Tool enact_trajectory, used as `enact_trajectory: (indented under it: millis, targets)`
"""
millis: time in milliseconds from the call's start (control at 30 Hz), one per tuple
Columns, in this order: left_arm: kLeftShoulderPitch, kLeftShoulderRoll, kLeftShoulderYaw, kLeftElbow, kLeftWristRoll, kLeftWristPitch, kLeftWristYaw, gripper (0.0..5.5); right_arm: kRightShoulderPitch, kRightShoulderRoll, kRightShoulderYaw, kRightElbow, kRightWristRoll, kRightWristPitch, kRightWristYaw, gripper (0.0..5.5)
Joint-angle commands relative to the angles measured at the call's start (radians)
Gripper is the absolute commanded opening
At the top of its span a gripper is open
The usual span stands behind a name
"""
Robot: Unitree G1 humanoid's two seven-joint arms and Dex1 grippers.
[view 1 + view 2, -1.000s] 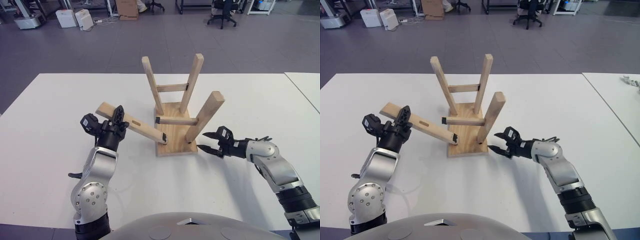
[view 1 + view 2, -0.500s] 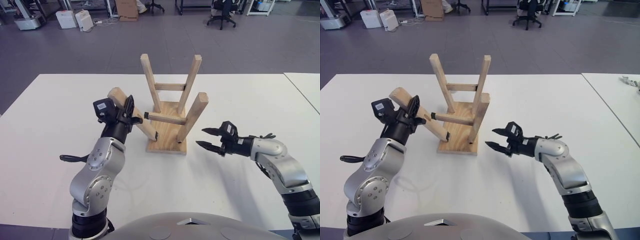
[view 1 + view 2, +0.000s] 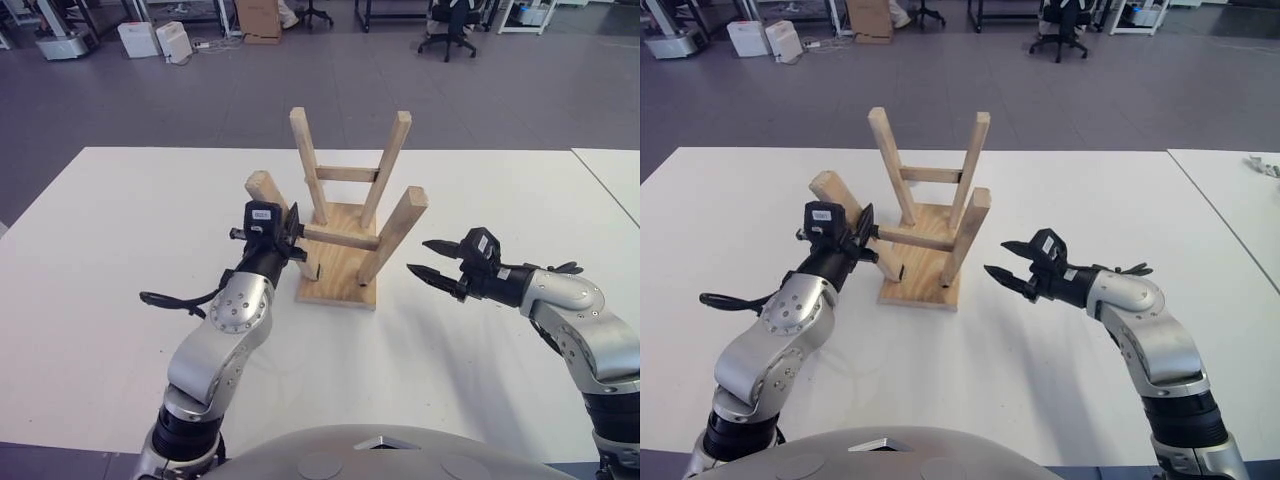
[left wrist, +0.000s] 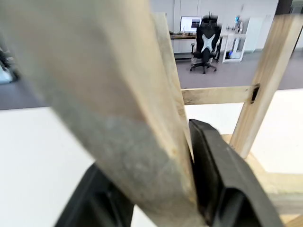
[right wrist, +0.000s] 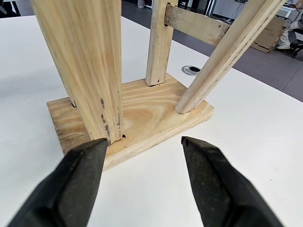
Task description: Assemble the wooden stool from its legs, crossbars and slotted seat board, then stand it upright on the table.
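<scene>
I've swung the last leg (image 3: 263, 188) steeper; my left tool (image 3: 291, 230) clenches it beside the upturned seat (image 3: 345, 290) on the counter (image 3: 110, 230). My right tool (image 3: 418, 257) gapes, backed off. Three legs (image 3: 392, 230) stand in; seating this one and flipping remain.

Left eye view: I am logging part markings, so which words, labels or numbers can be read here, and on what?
White sticker behind the left hand, which grips a wooden leg: dark print, too small to read.
Cardboard box on the floor behind the table: marks too blurred to read.
Seat board: no text on the wood.
Nothing here can be quoted.
</scene>
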Motion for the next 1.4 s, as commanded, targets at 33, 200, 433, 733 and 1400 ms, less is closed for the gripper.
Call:
enact_trajectory:
  millis: [33, 200, 433, 733, 1400]
  targets:
    - [0.074, 0.071, -0.041, 0.107, 0.040, 0.144, -0.076, 2.33, -0.017, 0.008, 0.009, -0.013, 0.003, 0.013, -0.017, 2.90]
    - [-0.001, 0.167, -0.096, 0.083, 0.196, 0.061, -0.136, 3.22, -0.131, 0.075, -0.124, -0.002, 0.015, -0.012, -0.182, 2.90]
    - [0.015, 0.036, -0.002, 0.046, 0.203, -0.032, -0.155, 3.94, -0.671, 0.274, -0.020, -0.347, 0.176, 0.288, -0.641, 2.90]
    - [-0.006, -0.163, 0.154, 0.008, 0.097, -0.224, -0.185, 3.94, -0.705, 0.123, 0.565, -0.310, -0.223, 0.506, -0.660, 2.90]
    - [-0.171, -0.404, 0.137, 0.146, -0.601, -0.095, -0.065, 3.94, -0.608, -0.013, 0.941, -0.211, -0.618, 0.368, -0.329, 2.90]
